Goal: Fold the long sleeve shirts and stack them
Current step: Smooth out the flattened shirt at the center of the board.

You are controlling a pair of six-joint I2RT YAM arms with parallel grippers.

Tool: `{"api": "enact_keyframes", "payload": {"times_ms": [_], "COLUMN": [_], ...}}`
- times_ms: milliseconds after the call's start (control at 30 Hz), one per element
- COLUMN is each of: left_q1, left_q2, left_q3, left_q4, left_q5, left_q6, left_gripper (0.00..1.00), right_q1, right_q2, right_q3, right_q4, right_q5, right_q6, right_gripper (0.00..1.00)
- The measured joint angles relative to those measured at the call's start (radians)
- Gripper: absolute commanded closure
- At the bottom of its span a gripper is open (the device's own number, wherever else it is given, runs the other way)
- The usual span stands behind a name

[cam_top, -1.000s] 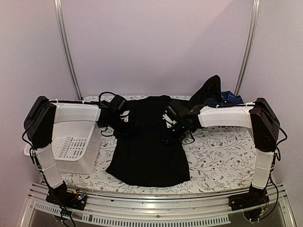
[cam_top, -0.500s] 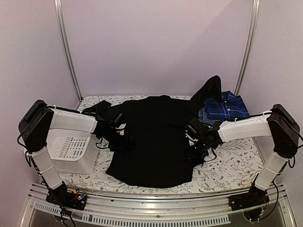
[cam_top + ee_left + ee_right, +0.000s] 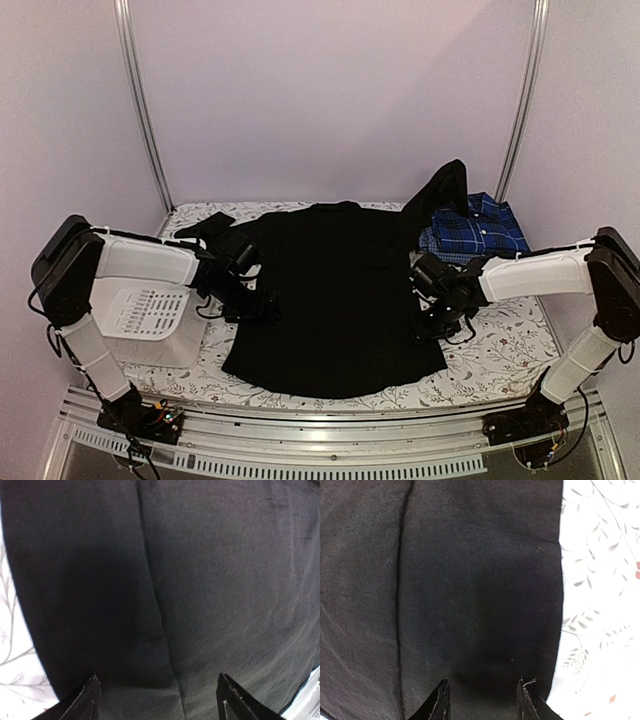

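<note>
The black shirt point(image 3: 335, 290) lies flat on the table point(image 3: 500, 340), the plaid shirt point(image 3: 478, 225) at its far right. The left jaws stand wide apart, the right jaws partly open, both over the black shirt, holding nothing.

a white slotted basket point(image 3: 160, 325) sits at the left end of the floral-printed table cover point(image 3: 500, 345).

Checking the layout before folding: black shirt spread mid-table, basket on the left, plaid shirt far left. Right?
No. The top view shows the plaid shirt at the far right, not left. The black shirt is spread mid-table, the basket on the left.
</note>
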Motion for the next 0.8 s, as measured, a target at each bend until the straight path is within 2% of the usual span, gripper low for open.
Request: {"api": "enact_keyframes", "payload": {"times_ms": [133, 333, 633, 800], "left_q1": [-0.017, -0.076, -0.166, -0.250], "left_q2": [-0.032, -0.115, -0.277, -0.363], "left_q3": [-0.005, -0.003, -0.088, -0.170], "left_q4": [-0.038, -0.092, -0.201, -0.283], "left_q5": [-0.014, -0.071, -0.193, -0.238], "left_q6": [0.001, -0.010, -0.124, -0.241], "left_gripper": [0.21, 0.23, 0.45, 0.53], "right_q1": [0.006, 0.063, 0.122, 0.160], "right_q2": [-0.020, -0.025, 0.013, 0.041], "right_q3": [0.009, 0.116, 0.202, 0.217], "right_q4": [-0.032, -0.051, 0.063, 0.126], "right_q5": [0.015, 0.041, 0.016, -0.002], "right_q6": [0.007, 0.026, 0.046, 0.048], "right_gripper": [0.56, 0.57, 0.57, 0.59]}}
